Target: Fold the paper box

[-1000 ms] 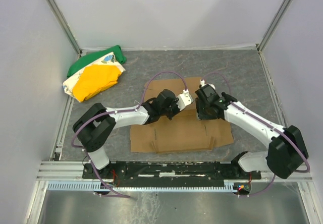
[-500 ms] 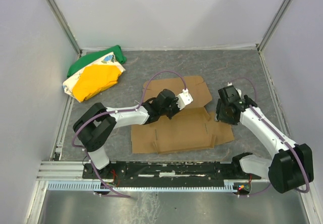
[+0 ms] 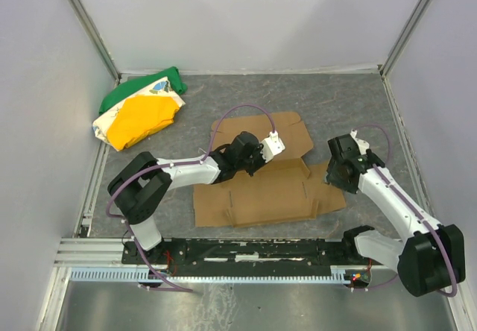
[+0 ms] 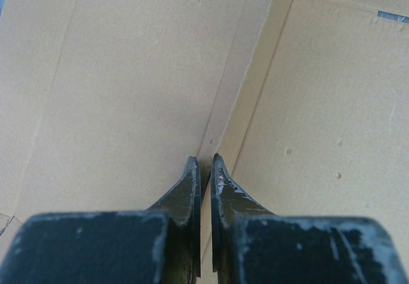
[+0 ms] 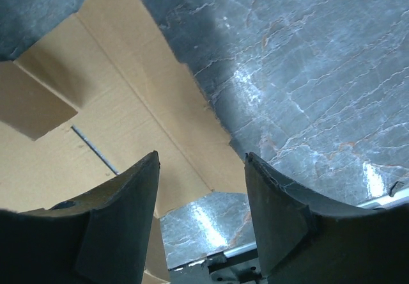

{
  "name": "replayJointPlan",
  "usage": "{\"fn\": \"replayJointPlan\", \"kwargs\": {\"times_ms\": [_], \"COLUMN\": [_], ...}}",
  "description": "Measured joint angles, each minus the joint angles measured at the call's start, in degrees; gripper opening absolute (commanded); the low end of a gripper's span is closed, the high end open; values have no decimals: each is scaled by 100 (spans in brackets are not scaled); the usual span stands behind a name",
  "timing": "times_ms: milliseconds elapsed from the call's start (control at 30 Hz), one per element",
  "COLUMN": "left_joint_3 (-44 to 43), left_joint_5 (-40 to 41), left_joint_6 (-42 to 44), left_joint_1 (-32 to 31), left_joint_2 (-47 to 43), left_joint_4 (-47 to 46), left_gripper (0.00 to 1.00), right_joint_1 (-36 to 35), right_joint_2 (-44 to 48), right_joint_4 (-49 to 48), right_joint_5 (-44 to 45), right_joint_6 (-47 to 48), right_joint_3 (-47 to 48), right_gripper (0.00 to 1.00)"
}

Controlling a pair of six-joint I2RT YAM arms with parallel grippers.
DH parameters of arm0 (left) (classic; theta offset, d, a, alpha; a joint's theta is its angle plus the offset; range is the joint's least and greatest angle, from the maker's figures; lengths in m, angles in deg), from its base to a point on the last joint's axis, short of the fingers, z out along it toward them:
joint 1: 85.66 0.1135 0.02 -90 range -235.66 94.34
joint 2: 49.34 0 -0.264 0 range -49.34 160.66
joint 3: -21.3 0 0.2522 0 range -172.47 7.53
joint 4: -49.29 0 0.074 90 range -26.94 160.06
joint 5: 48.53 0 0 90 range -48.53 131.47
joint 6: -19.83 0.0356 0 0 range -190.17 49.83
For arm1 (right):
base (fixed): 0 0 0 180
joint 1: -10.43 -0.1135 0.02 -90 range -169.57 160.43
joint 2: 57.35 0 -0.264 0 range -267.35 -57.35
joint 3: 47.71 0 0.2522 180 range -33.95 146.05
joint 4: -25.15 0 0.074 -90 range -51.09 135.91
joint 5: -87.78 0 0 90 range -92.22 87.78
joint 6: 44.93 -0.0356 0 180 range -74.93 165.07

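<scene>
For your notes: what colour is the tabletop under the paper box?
Dark grey tabletop with pale marble veining; right wrist view shows it best.

Right gripper (image 3: 333, 174) is backing off from the middle of the box (image 3: 253, 197), rightward and toward its own base. It is now hanging over the box's right edge. The jaws are standing wider than a second ago, with nothing between them. Cardboard is showing by its left finger and bare table (image 5: 307, 73) ahead of its right finger. The rear flap's corner, covered before, is now showing.
</scene>
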State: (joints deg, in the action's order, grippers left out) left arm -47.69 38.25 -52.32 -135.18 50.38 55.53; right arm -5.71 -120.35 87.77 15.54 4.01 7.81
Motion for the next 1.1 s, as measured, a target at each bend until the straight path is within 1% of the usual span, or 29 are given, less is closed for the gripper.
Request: {"fn": "replayJointPlan", "kwargs": {"times_ms": [167, 300, 467, 633, 733, 800, 933, 1100], "left_joint_3": [11, 11, 11, 11, 11, 11, 11, 11], "left_joint_5": [-35, -120, -199, -197, -188, -186, -190, -223], "left_joint_6": [0, 2, 2, 2, 2, 4, 4, 4], "left_joint_1": [11, 52, 127, 214, 251, 271, 284, 299], "left_joint_2": [0, 0, 4, 4, 4, 4, 4, 4], "left_joint_4": [-15, -24, -33, -24, -24, -26, -28, -31], "left_gripper": [3, 3, 3, 3, 3, 3, 3, 3], "right_joint_1": [179, 260, 313, 352, 358, 358, 356, 354], "right_joint_2": [-142, -348, -699, -763, -726, -678, -660, -673], "right_joint_4": [-37, -133, -317, -387, -420, -424, -446, -507], "right_joint_5": [72, -63, -535, -776, -839, -881, -927, -1001], "right_joint_6": [22, 168, 455, 717, 815, 850, 866, 876], "right_joint_3": [0, 11, 17, 15, 0, -2, -2, -2], "right_gripper": [73, 72, 65, 52, 47, 48, 58, 60]}}
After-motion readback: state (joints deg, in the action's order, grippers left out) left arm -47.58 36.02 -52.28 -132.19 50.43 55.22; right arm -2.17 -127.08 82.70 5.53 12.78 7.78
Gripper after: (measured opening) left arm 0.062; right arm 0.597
